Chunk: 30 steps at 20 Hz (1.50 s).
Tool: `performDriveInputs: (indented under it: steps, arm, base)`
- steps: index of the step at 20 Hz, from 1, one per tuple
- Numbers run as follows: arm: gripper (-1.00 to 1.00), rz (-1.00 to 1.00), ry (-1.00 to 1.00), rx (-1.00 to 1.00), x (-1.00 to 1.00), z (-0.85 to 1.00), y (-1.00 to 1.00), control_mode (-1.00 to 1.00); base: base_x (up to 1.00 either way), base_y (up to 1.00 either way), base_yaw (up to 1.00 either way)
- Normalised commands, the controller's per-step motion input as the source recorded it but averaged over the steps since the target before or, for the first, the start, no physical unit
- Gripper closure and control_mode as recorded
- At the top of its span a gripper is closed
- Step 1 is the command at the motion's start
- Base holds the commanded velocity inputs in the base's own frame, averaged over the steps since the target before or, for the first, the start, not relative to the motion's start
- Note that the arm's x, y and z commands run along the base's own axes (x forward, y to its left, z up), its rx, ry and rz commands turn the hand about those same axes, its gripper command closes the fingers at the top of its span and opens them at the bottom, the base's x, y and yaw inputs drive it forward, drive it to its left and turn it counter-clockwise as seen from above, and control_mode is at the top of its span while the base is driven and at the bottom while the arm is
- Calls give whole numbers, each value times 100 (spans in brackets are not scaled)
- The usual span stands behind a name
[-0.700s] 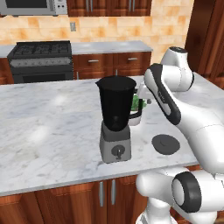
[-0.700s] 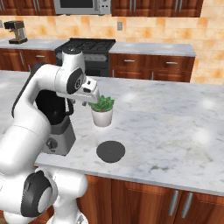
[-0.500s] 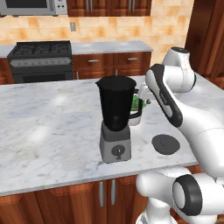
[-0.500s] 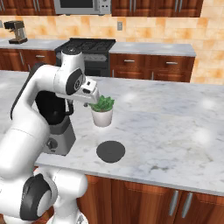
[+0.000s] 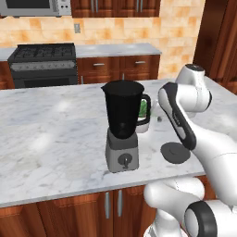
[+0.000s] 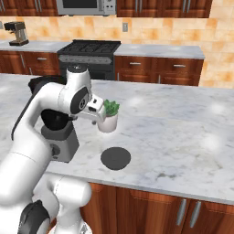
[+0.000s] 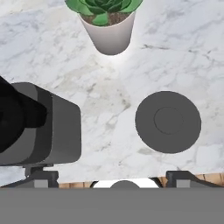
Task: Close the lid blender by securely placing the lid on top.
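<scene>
The lid, a flat dark disc with a raised centre, lies on the marble counter near its front edge. To its left stands the blender, a tall black jar with an uncovered mouth on a grey base with a round dial. In the right base view my arm covers most of the jar and the blender base shows. My gripper hangs above the counter between blender and lid, open, with nothing between its fingers. It sits just in front of the plant.
A small white pot with a green plant stands just behind the blender and lid. The counter's front edge runs close below the lid. A stove and cabinets line the far wall.
My arm has sunk a little, which brings the hand lower over the counter. Lid, blender and plant have stayed where they were.
</scene>
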Motion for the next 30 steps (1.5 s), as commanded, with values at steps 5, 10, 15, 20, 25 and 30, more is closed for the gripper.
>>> performDriveInputs:
  steps: [5, 10, 15, 20, 25, 30]
  arm:
    - [-100, -8, 4, 1, 0, -28, -16, -100]
    - [-100, -5, 13, 10, 2, -14, -69, -100]
    - [-100, -1, 7, 3, 4, -11, -29, -100]
    - [-100, 0, -2, -2, 0, -19, -13, -100]
    - [-100, 0, 0, -1, 0, -2, 0, -100]
    - [-100, 0, 0, -8, 8, -21, 0, -100]
  base:
    - [0, 0, 0]
    - [0, 0, 0]
    - [0, 0, 0]
    - [0, 0, 0]
    - [0, 0, 0]
    - [0, 0, 0]
